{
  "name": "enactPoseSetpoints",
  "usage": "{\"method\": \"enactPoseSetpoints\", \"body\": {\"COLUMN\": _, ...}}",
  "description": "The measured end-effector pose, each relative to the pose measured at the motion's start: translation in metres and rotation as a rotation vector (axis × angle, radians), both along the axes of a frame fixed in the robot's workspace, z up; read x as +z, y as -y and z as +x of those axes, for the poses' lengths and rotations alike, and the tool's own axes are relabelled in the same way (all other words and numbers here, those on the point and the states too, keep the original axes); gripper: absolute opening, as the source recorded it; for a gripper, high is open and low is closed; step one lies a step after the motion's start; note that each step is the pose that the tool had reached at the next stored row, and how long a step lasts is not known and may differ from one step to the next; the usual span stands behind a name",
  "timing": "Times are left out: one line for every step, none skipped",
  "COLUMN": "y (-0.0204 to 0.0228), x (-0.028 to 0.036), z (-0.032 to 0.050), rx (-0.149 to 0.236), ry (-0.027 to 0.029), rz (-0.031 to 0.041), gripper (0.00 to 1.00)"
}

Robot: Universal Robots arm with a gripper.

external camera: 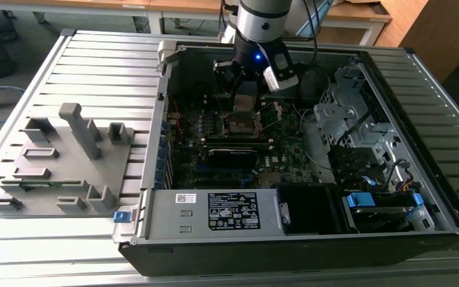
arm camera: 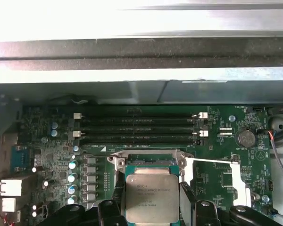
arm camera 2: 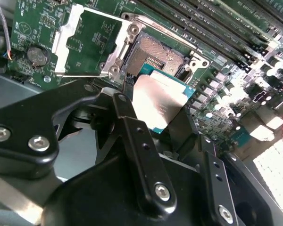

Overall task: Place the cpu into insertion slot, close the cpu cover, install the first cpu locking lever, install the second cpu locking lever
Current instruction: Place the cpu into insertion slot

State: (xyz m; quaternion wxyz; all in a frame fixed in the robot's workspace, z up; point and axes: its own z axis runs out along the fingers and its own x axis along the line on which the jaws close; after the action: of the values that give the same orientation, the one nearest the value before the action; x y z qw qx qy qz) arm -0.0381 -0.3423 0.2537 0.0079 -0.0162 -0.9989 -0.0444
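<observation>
Gripper clamped on the cpu, one finger on each of two opposite edges | cpu grey top up, poised just above the insertion slot, not seated | slot's contacts bare | cpu cover flipped open, lying beside the slot on the green board | memory slots just beyond.

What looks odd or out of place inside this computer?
Nothing looks damaged or spilled. The cpu is simply not seated: the tool holds it close by the insertion slot, with the cpu cover swung open beside the slot.
</observation>
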Motion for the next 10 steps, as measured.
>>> {"method": "enactPoseSetpoints", "body": {"y": 0.0000, "x": -0.0002, "z": -0.0001, "rx": -0.013, "ry": -0.0001, "rz": -0.0002, "gripper": 0.54}}
{"method": "enactPoseSetpoints", "body": {"y": 0.0000, "x": -0.0005, "z": -0.0001, "rx": -0.031, "ry": -0.0001, "rz": -0.0002, "gripper": 0.54}}
{"method": "enactPoseSetpoints", "body": {"y": 0.0000, "x": -0.0008, "z": -0.0001, "rx": -0.049, "ry": -0.0001, "rz": -0.0002, "gripper": 0.54}}
{"method": "enactPoseSetpoints", "body": {"y": 0.0000, "x": -0.0010, "z": 0.0000, "rx": -0.067, "ry": -0.0001, "rz": -0.0002, "gripper": 0.54}}
{"method": "enactPoseSetpoints", "body": {"y": 0.0000, "x": -0.0012, "z": -0.0001, "rx": -0.085, "ry": -0.0001, "rz": -0.0002, "gripper": 0.54}}
{"method": "enactPoseSetpoints", "body": {"y": 0.0000, "x": -0.0014, "z": -0.0001, "rx": -0.103, "ry": -0.0001, "rz": -0.0001, "gripper": 0.54}}
{"method": "enactPoseSetpoints", "body": {"y": 0.0000, "x": -0.0017, "z": -0.0001, "rx": -0.122, "ry": -0.0001, "rz": -0.0001, "gripper": 0.54}}
{"method": "enactPoseSetpoints", "body": {"y": 0.0000, "x": -0.0019, "z": -0.0001, "rx": -0.140, "ry": -0.0001, "rz": -0.0001, "gripper": 0.54}}
{"method": "enactPoseSetpoints", "body": {"y": 0.0000, "x": -0.0020, "z": 0.0000, "rx": -0.158, "ry": -0.0001, "rz": -0.0001, "gripper": 0.54}}
{"method": "enactPoseSetpoints", "body": {"y": 0.0000, "x": -0.0021, "z": -0.0001, "rx": -0.175, "ry": -0.0001, "rz": -0.0004, "gripper": 0.54}}
